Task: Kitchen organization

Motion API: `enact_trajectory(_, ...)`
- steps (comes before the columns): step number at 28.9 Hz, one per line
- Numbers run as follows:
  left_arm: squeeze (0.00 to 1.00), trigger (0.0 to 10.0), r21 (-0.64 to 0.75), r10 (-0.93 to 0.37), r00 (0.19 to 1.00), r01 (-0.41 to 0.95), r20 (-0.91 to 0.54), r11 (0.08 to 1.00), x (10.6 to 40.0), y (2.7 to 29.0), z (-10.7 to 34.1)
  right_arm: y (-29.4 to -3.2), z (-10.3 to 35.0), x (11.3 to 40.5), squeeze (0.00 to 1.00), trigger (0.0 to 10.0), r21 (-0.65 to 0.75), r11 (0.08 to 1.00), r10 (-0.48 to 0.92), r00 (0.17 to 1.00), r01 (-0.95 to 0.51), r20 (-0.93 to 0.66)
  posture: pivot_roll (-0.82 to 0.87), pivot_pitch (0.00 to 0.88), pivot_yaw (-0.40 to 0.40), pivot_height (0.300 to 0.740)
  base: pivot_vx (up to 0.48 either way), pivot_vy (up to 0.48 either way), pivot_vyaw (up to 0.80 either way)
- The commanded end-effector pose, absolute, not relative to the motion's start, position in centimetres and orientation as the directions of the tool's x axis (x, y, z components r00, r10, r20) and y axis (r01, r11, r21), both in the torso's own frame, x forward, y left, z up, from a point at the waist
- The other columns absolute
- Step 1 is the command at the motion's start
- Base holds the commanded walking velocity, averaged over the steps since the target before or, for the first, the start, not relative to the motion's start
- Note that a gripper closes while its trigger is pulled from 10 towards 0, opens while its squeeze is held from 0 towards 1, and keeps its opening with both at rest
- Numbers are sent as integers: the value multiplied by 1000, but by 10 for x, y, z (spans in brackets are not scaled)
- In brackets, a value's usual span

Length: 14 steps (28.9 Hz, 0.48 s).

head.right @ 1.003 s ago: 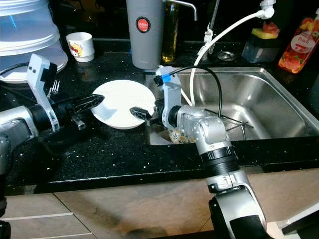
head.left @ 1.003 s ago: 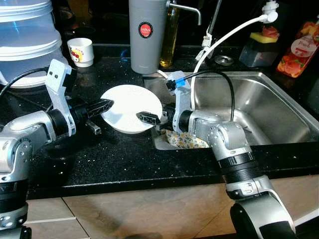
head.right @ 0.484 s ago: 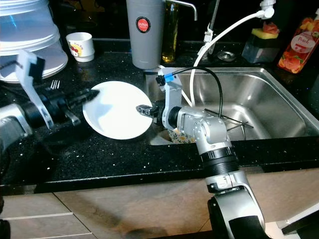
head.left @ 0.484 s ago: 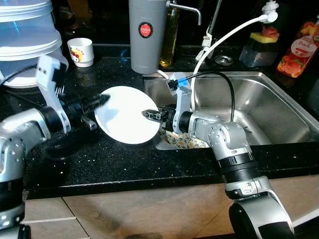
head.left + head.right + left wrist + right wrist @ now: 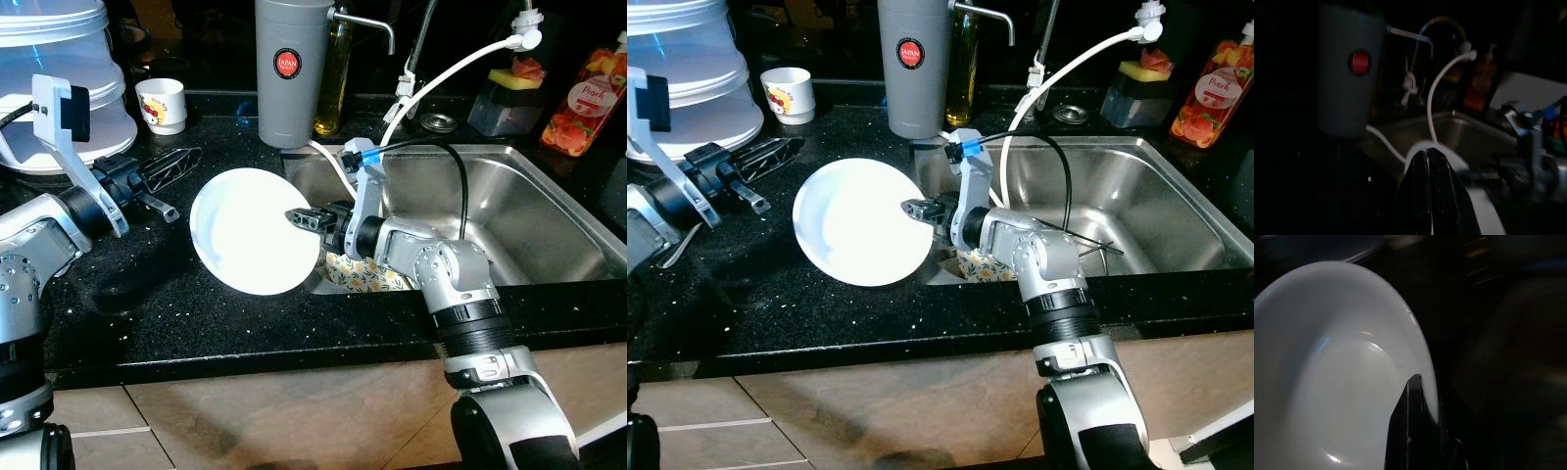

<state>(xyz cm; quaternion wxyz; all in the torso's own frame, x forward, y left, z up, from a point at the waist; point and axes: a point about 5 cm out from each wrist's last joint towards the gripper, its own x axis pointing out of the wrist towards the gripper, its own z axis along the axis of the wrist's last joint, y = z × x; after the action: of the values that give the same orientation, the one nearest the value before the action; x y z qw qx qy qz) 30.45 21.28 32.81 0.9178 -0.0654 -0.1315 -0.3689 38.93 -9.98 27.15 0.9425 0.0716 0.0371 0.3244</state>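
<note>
A white plate [image 5: 250, 235] is held tilted up on edge above the black counter [image 5: 196, 313], beside the sink's left rim. My right gripper [image 5: 299, 216] is shut on the plate's right rim; in the right wrist view one black finger [image 5: 1410, 421] lies against the plate [image 5: 1342, 357]. My left gripper [image 5: 191, 155] hovers over the counter behind and left of the plate, apart from it. Its fingers [image 5: 1427, 186] are pressed together and hold nothing.
A steel sink [image 5: 509, 206] lies to the right, with a patterned cloth [image 5: 367, 276] at its near-left corner and a white hose [image 5: 441, 73] arching over it. A grey canister [image 5: 289, 69], a white cup [image 5: 162, 103] and stacked containers [image 5: 49, 78] stand behind. Bottles [image 5: 588, 93] are at the back right.
My left gripper let go of the plate's left rim and drew back to the left. The right gripper tipped the plate from lying flat up onto its edge.
</note>
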Motion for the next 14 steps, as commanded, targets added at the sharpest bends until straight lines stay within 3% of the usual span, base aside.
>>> enact_trajectory(1, 0, 10000, -10, -668, 677, 705, 308, 709, 304, 209, 330, -133, 255, 399, 0, 0, 119, 897, 437, 895, -426, -89, 18, 150, -40, 740, 0, 0, 0)
enact_trajectory(4, 0, 10000, 19, -687, 676, 709, 268, 705, 306, 200, 322, -172, 273, 408, 0, 0, 155, 966, 203, 978, -207, 42, 18, 150, -40, 740, 0, 0, 0)
enact_trajectory(9, 0, 10000, 35, -707, 673, 719, 218, 694, 310, 185, 311, -208, 286, 408, 0, 0, 194, 981, -4, 991, -23, 137, 12, 152, -39, 740, 0, 0, 0)
enact_trajectory(10, 0, 10000, 60, -711, 679, 714, 184, 698, 313, 181, 306, -216, 286, 407, 0, 1255, 178, 984, -58, 988, 32, 144, 12, 152, -39, 740, 0, 0, 0)
enact_trajectory(11, 0, 10000, 79, -712, 683, 710, 161, 699, 315, 178, 302, -221, 286, 407, 0, 1255, 165, 984, -93, 984, 68, 150, 12, 152, -39, 740, 0, 0, 0)
enact_trajectory(12, 0, 10000, 115, -722, 681, 713, 120, 691, 317, 171, 296, -224, 284, 406, 0, 9686, 124, 987, -117, 981, 98, 152, 12, 152, -39, 740, 0, 0, 0)
enact_trajectory(14, 0, 10000, 160, -751, 657, 736, 64, 658, 319, 159, 288, -224, 280, 407, 0, 10000, 63, 992, -122, 980, 113, 156, 11, 152, -36, 740, 0, 0, 0)
